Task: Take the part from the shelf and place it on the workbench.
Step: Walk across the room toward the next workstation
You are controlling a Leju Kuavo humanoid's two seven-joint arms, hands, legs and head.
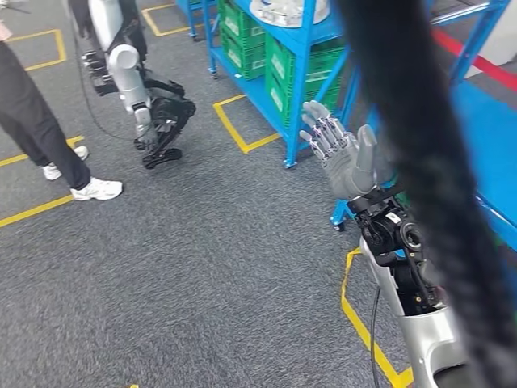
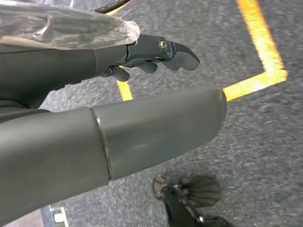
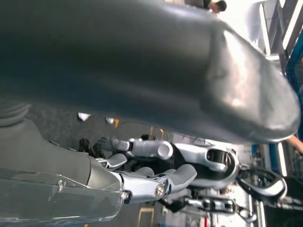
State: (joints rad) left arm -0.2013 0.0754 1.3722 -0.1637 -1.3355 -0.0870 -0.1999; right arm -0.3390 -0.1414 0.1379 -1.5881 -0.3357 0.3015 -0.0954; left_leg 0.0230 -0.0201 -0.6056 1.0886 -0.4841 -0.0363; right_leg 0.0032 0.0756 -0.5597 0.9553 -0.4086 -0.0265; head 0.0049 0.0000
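Head view: the right hand (image 1: 342, 153) is raised at centre-right, fingers spread and empty, palm turned toward the blue shelf (image 1: 292, 48). The shelf stands at about 11 o'clock from that hand, near but not touching. On its top level, cut by the upper frame edge, lies a pale, flat, rounded object (image 1: 287, 11); judged to be the part, though too little is visible to confirm its shape or long axis. Below it sit green crates (image 1: 244, 36). The left hand (image 1: 146, 133) cannot be made out in this view; its finger state cannot be read here. The right hand is near the shelf, and the coming reach should run up and toward 11 o'clock. A person's legs and white shoes (image 1: 98, 189) stand at far left.

Left wrist view: thumb and dark fingers (image 2: 178, 52) are extended with a gap between them, holding nothing, above floor with a yellow line (image 2: 261, 80).

Right wrist view: fingers (image 3: 171, 177) lie extended, apart from the thumb, empty. The part cannot be made out.
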